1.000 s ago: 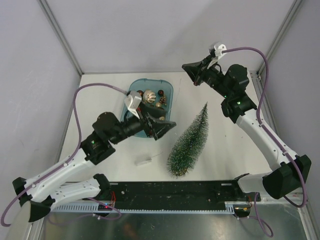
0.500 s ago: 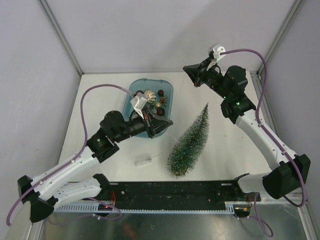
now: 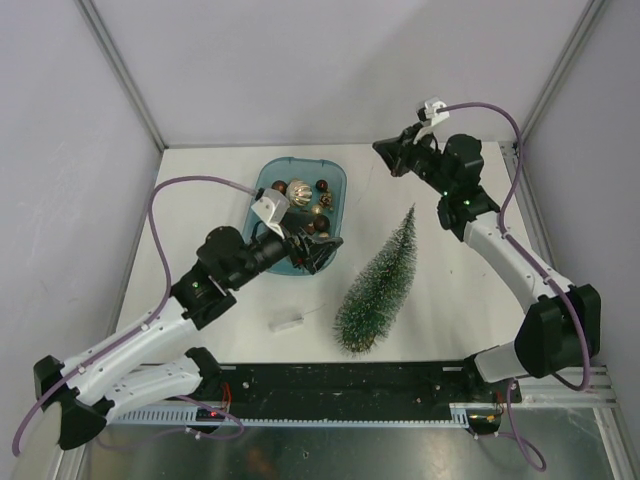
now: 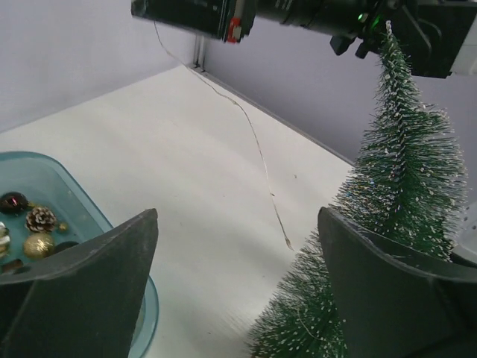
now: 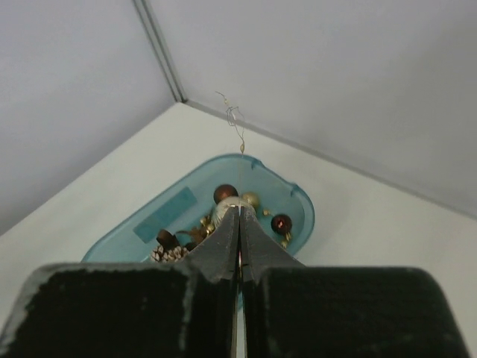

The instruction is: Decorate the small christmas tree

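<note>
The small christmas tree point(image 3: 380, 283) reaches from its base near the front edge to a tip at the back right; its frosted bristles point(image 4: 406, 171) fill the right of the left wrist view. My left gripper point(image 3: 318, 255) hangs open at the near right corner of the teal tray point(image 3: 343, 190), nothing between its fingers point(image 4: 238, 224). My right gripper point(image 3: 385, 152) is raised behind the tree, shut point(image 5: 239, 210) on a thin wire point(image 4: 257, 145). The wire runs down to the table beside the tree, and its free end curls above the tips point(image 5: 235, 119).
The tray point(image 5: 304, 212) holds several small ornaments: brown and gold balls point(image 5: 226, 194), a pinecone point(image 4: 40, 218) and a silver ball point(image 3: 298, 192). A small white piece point(image 3: 288, 320) lies on the table left of the tree's base. Grey walls close the table on three sides.
My left gripper has drawn back a little to the left, toward the tray. The right arm has swung slightly inward, its gripper still raised and shut. The tree has not moved.
</note>
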Controlling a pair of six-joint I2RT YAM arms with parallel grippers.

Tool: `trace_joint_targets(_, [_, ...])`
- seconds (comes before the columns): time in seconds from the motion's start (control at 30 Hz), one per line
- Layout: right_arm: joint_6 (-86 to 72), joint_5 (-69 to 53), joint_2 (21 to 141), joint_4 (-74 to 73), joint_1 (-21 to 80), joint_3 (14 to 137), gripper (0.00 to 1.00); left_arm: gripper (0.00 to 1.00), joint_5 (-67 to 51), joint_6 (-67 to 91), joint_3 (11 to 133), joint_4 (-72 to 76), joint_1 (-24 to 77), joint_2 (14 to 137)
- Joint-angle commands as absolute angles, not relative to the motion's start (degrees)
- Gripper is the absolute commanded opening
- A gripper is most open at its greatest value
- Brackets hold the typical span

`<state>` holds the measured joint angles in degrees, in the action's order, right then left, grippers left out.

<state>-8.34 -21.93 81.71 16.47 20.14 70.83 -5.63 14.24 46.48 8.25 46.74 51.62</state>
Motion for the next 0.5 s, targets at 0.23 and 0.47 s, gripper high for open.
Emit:
trace_joint_targets(0.23, [-13.0,-23.5,80.8,20.6,14.3,65.0,0.00,1.00,-11.4,3.4,46.9,8.3,46.1,44.6])
trace_joint_targets(0.47, [-12.9,-16.1,73.5,14.1,11.1,57.2,0.00,1.00,-18.4,4.2,51.9,8.6,44.5,44.3])
